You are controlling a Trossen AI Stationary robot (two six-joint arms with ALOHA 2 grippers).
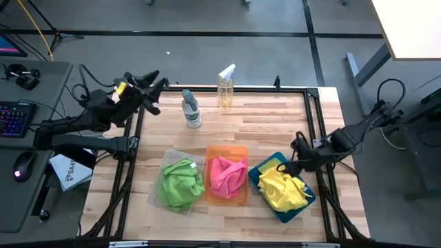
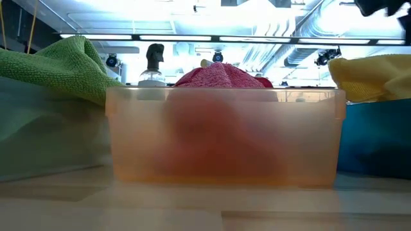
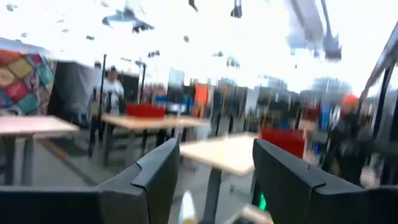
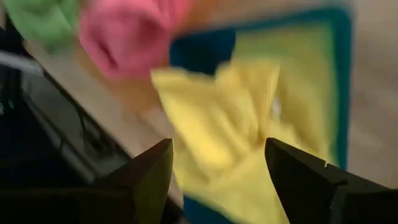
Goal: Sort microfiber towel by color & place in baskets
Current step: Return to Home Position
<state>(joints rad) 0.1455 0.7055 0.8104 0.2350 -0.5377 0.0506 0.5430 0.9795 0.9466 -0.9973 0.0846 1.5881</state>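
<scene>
Nothing legible (print on the white box (image 1: pixel 69 171) blurs).

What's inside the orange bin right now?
A bunched pink towel fills the orange bin, its top rising above the rim. It covers the bin's floor, so anything underneath cannot be seen.

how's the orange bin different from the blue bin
The orange bin holds a pink towel; the blue bin holds a yellow towel. The orange bin sits square to the edges of the table; the blue bin is turned askew. Both are shallow rectangular bins, side by side.
</scene>
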